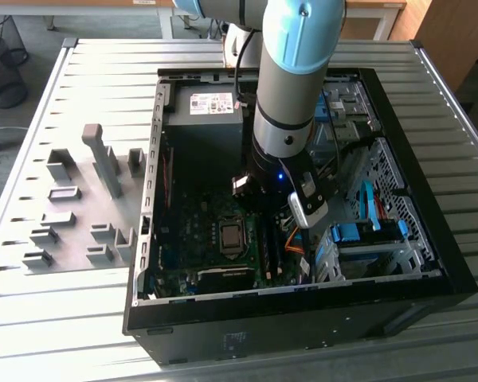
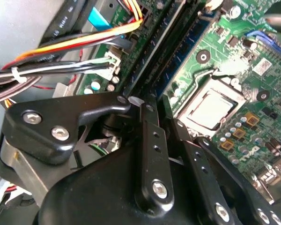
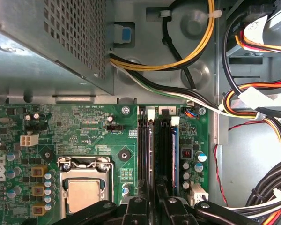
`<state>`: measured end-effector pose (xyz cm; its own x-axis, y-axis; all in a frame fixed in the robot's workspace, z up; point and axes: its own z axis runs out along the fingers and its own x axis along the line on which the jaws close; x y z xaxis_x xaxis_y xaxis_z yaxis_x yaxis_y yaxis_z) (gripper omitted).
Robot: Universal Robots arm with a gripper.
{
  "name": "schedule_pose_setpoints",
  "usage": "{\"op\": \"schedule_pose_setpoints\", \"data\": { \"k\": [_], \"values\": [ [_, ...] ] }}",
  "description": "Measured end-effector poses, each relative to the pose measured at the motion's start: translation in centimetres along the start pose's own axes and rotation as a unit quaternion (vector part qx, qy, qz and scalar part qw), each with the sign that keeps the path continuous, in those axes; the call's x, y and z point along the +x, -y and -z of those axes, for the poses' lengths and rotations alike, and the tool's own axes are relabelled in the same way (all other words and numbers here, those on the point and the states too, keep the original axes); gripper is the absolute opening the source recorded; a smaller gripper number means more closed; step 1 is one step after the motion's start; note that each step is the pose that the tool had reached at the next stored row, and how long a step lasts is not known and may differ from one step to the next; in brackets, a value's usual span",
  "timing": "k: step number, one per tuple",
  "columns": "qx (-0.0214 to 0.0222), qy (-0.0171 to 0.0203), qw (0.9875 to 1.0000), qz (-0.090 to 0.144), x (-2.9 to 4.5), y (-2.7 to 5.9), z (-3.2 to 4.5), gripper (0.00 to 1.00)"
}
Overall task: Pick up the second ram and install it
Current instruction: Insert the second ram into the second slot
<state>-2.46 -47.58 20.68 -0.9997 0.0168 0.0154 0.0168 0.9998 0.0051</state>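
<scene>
The arm is reached down into the open computer case (image 1: 454, 278) on the worktop (image 1: 32, 318). The hand (image 3: 153, 204) is held low over the memory slots (image 3: 145, 140) of the green motherboard (image 3: 84, 122), just beside the processor socket (image 3: 84, 192).

In the first wrist view, a thin blue-green strip (image 3: 174, 145) is seen edge-on, standing upright along the slot farther from the socket and running lengthwise under the hand. This is taken to be the neighbouring stick. A darker stick is seen in the neighbouring slot, and is taken to be the second ram. How far the hand is open, and whether the ram is clamped in it or merely lies below it, cannot be told. Nor can it be told whether the ram is fully seated or only resting in the slot mouth.

For the step to be done well, the ram should be kept upright and parallel to its slot, so that the notch is met squarely. Pressure is best applied straight down and evenly along the whole length, not at one end alone. The white latches (image 3: 174, 121) at the slot end should be watched, since their closing is the likely sign of full seating. Sideways force should be avoided, as the neighbouring stick is very near. The bundled cables (image 3: 253, 101) beside the board should be left undisturbed. The grey blocks (image 1: 103, 163) outside the case are well apart from the work.
</scene>
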Motion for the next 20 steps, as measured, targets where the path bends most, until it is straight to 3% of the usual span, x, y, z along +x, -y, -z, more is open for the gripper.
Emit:
{"op": "schedule_pose_setpoints", "data": {
  "k": [5, 12, 13, 15, 20],
  "values": [
    [-0.0001, -0.0001, 1.0000, 0.000, 0.01, 0.00, 0.27, 0.21],
    [0.0002, -0.0006, 1.0000, 0.000, 0.04, -0.01, 2.76, 0.19],
    [-0.0001, -0.0006, 1.0000, 0.000, 0.04, -0.02, 2.75, 0.13],
    [-0.0001, -0.0007, 1.0000, 0.000, 0.04, -0.02, 2.75, 0.10],
    [0.0000, -0.0006, 1.0000, 0.000, 0.03, -0.01, 2.37, 0.10]
  ]
}}
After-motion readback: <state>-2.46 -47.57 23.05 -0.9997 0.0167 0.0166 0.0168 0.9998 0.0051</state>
